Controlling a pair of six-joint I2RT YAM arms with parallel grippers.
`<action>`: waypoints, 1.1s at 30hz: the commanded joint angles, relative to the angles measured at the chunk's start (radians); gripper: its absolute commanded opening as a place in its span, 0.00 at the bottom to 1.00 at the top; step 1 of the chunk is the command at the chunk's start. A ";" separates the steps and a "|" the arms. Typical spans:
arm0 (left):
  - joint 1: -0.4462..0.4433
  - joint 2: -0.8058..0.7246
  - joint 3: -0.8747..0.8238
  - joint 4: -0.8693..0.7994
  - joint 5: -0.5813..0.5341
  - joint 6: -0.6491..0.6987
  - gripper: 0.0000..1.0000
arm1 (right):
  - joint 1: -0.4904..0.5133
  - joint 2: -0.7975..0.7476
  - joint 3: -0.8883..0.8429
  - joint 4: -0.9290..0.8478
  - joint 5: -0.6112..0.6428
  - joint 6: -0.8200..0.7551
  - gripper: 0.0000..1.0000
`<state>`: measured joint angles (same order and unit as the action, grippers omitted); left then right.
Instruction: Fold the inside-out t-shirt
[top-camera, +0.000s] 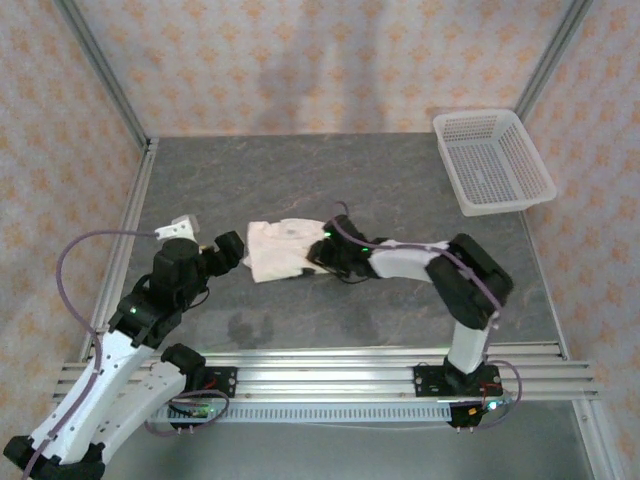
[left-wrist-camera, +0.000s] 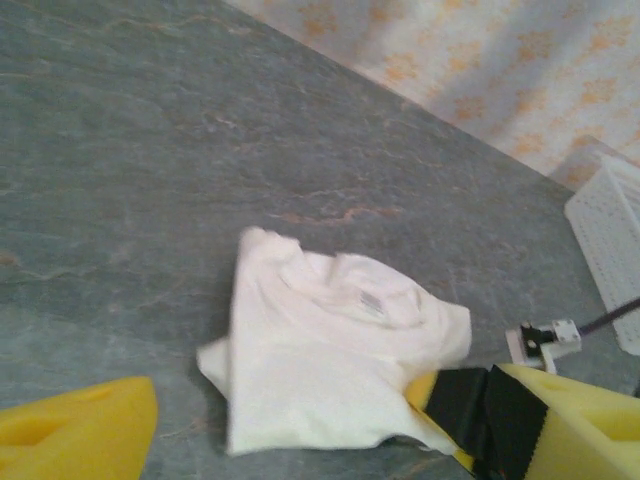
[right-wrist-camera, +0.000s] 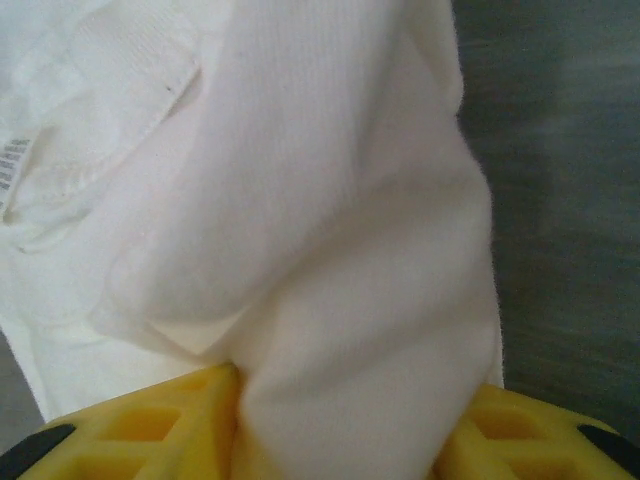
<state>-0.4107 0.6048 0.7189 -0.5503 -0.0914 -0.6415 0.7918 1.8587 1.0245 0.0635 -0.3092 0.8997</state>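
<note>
rail: alu rail (top-camera: 330, 365) along near table edge, both arm bases bolted on it
L claw (top-camera: 232, 250): high over table (top-camera: 400, 190), left of centre, pointing right at t-shirt; just beside shirt's left edge
L claw state: spread wide; yellow fingers (left-wrist-camera: 70, 430) far apart at both lower corners of left wrist view, gripping nothing
t-shirt (top-camera: 280, 245): white, wrinkly, bunched into compact heap on grey table, about mid-depth, a bit left of centre, between the two claws
t-shirt detail: collar (left-wrist-camera: 330, 290) on top, small neck label (left-wrist-camera: 371, 301) showing; seams visible in right wrist view
R claw (right-wrist-camera: 345, 390): at shirt's right edge, arm reaching in from right side
R claw state: pinching t-shirt; thick fold of cloth bunched up between the two yellow fingers (right-wrist-camera: 150, 425), rest of cloth spreading away beyond them
R side of shirt: slightly raised where pinched; how far off table, can't tell
basket (top-camera: 492, 160): white mesh plastic, far right corner of table, well apart from shirt
bkgd: patterned wall panels (top-camera: 320, 60) behind table
</note>
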 joint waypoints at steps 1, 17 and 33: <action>0.007 -0.032 -0.044 -0.067 -0.083 -0.033 0.86 | 0.087 0.193 0.211 0.116 0.084 0.092 0.46; 0.353 0.310 -0.102 0.090 0.204 -0.354 0.73 | -0.097 -0.189 0.192 -0.038 0.120 -0.058 0.73; 0.413 0.815 -0.097 0.593 0.012 -0.666 0.85 | -0.155 -0.572 -0.056 -0.220 0.217 -0.150 0.74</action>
<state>-0.0181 1.3903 0.5945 -0.0673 0.0074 -1.3010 0.6453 1.2869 0.9672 -0.1219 -0.0971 0.7898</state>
